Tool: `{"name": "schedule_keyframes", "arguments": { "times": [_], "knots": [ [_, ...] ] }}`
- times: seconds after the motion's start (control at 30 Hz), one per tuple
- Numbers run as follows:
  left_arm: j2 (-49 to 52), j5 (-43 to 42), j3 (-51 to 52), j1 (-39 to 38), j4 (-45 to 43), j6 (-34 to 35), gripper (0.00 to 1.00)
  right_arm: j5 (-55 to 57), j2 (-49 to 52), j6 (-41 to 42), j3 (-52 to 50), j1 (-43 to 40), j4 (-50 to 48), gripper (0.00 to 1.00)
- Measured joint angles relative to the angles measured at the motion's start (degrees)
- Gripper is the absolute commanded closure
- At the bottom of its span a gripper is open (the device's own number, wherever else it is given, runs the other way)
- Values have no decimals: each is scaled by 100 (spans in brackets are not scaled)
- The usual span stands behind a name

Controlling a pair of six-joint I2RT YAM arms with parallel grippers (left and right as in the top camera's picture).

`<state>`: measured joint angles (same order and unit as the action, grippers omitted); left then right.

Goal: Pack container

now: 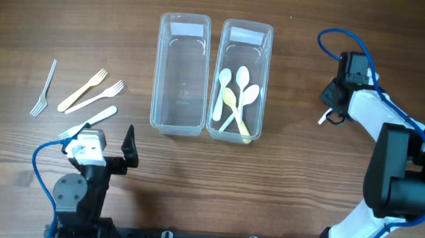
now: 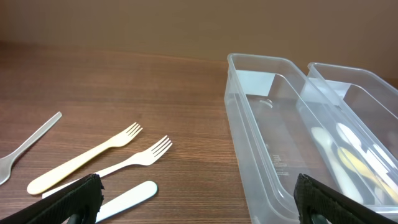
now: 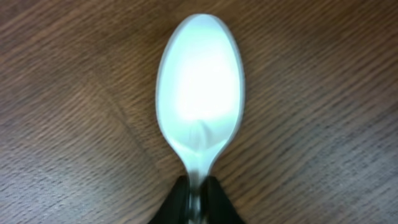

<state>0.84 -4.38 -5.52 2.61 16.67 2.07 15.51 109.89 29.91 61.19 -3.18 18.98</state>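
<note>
left container [image 1: 180, 74]: bare | right container [image 1: 242, 81]: spoons [image 1: 237, 98] | forks [image 1: 83, 96]: table, left

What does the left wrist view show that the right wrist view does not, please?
Only the left wrist view shows the forks lying on the table and the two clear containers: the empty one and the one holding spoons. Only the right wrist view shows the spoon clamped by its handle in the right gripper, bowl in the middle of the frame. Both share the wooden table.
</note>
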Motion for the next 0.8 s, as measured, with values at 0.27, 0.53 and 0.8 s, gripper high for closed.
{"name": "schedule_keyframes", "arguments": {
  "times": [0.27,0.53,0.8],
  "knots": [
    [0,0,0,0,0,0,0,-68,-87,-55,74,4,470,96],
    [0,0,0,0,0,0,0,-356,-1703,-343,92,463,933,96],
    [0,0,0,0,0,0,0,-979,-3370,-455,315,1886,664,96]
  ]
}}
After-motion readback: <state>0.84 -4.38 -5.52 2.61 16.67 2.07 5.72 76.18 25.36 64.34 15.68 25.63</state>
